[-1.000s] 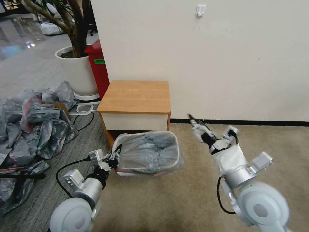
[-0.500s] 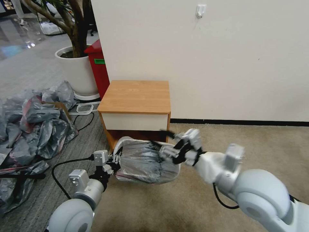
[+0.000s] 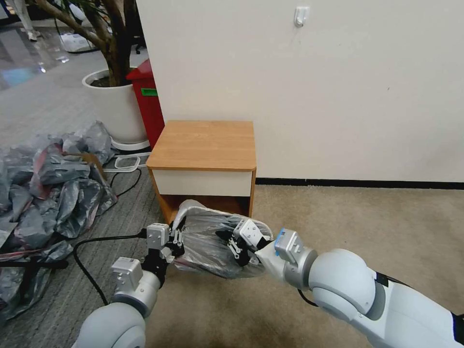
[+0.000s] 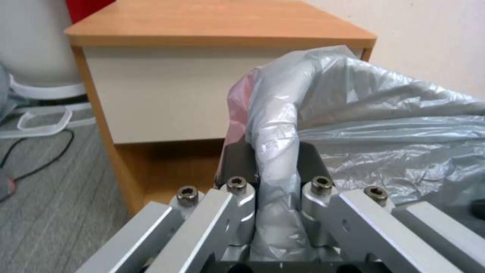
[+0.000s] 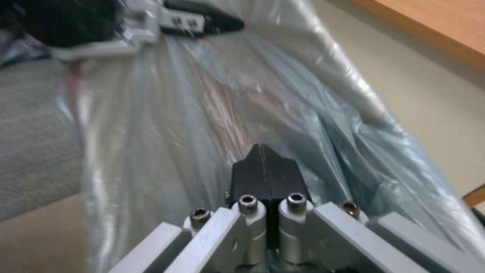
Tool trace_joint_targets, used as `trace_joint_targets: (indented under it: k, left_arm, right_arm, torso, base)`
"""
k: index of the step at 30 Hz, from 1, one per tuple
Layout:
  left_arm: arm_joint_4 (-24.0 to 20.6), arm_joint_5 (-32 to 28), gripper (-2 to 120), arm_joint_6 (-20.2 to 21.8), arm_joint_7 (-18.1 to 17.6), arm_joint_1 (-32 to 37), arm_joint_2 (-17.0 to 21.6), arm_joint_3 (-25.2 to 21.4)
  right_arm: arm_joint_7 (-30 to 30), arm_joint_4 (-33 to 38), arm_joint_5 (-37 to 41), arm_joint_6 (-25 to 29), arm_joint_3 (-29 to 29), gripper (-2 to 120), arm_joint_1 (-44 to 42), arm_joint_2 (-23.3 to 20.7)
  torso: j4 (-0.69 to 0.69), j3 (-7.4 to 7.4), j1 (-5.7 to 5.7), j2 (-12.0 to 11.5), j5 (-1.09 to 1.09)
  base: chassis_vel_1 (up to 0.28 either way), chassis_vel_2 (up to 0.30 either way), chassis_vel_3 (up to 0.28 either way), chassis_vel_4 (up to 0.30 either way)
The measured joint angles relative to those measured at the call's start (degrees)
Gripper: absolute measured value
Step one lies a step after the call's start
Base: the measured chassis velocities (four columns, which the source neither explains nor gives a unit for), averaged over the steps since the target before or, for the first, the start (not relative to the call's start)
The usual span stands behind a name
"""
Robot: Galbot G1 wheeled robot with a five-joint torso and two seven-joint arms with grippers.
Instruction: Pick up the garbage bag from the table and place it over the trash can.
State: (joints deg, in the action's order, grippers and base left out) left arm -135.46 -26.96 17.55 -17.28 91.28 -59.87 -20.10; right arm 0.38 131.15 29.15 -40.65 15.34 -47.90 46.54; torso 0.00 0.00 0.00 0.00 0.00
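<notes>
The thin translucent grey plastic garbage bag point(image 3: 208, 244) in my silver, black-tipped left gripper point(image 4: 273, 167) shows a pink-red tint at its rim. My right gripper point(image 5: 266, 172) has the same black tips. The light-brown wooden nightstand point(image 3: 205, 145) has a white drawer front. Beige carpet point(image 3: 362, 227) meets striped grey flooring point(image 3: 130, 203).

Grey garbage bag point(image 3: 212, 244) draped over tilted trash can point(image 3: 193, 209), before table point(image 3: 203, 145)

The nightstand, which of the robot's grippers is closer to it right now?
Left. The left gripper, clamped on the garbage bag at the trash can's rim, sits just before the nightstand. The right gripper reaches into the bag, slightly farther out.
</notes>
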Motion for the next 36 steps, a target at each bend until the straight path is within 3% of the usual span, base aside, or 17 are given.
trace_joint_targets:
  k: [18,36]
  left_arm:
    - [-1.3,10.5,7,-2.6,4.6,1.8,-2.9,2.2]
    - [-2.3,10.8,7,-2.8,5.1,2.4,-3.7,2.6]
  right_arm:
    - [2.3,-7.1,-2.0,0.0,9.2,0,7.6,1.6]
    - [3.9,-14.8,-2.1,0.1,15.9,0,13.1,4.3]
  torso:
    - [0.01,0.0,0.0,0.0,0.0]
    - [0.0,0.0,0.0,0.0,0.0]
  base:
    - [0.0,0.0,0.0,0.0]
    - [0.0,0.0,0.0,0.0]
